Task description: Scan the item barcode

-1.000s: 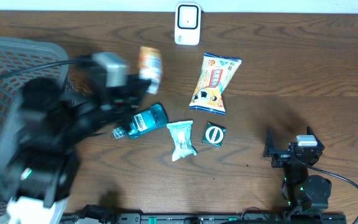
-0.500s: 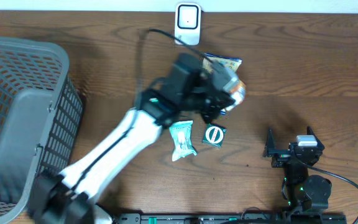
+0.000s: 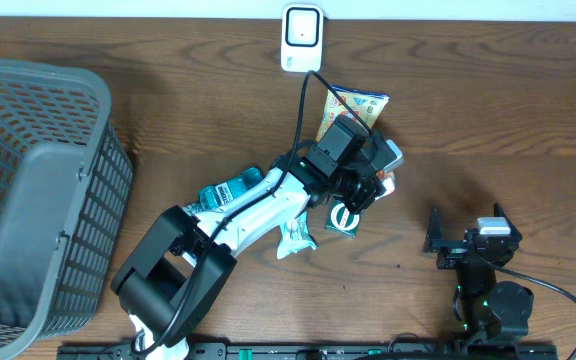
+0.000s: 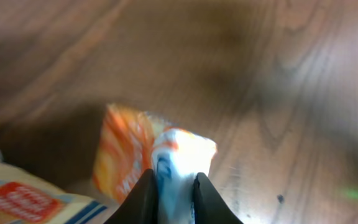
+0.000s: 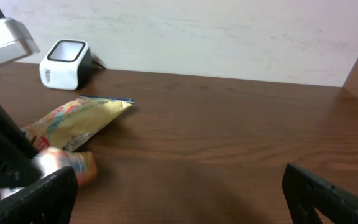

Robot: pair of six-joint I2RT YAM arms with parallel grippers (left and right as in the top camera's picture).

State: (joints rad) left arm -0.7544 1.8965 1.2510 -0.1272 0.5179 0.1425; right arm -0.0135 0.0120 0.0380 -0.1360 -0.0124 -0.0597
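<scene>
My left hand point(image 4: 173, 186) is opening to let go of the orange-and-white packet point(image 4: 182, 146), which sticks out past the fingertips over the bench point(image 4: 291, 93). The scanner point(image 3: 301, 38) stands well beyond that hand. My right hand point(image 5: 182, 196) is released, its fingers wide apart.

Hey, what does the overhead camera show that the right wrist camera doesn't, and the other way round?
Only the overhead view shows the grey basket, the teal bottle, the white-and-teal packet and the dark green sachet.

Only the right wrist view shows the face of the pale wall rising behind the table.

Both show the barcode scanner, the snack bag and the orange-and-white packet being let go by the left gripper.
</scene>
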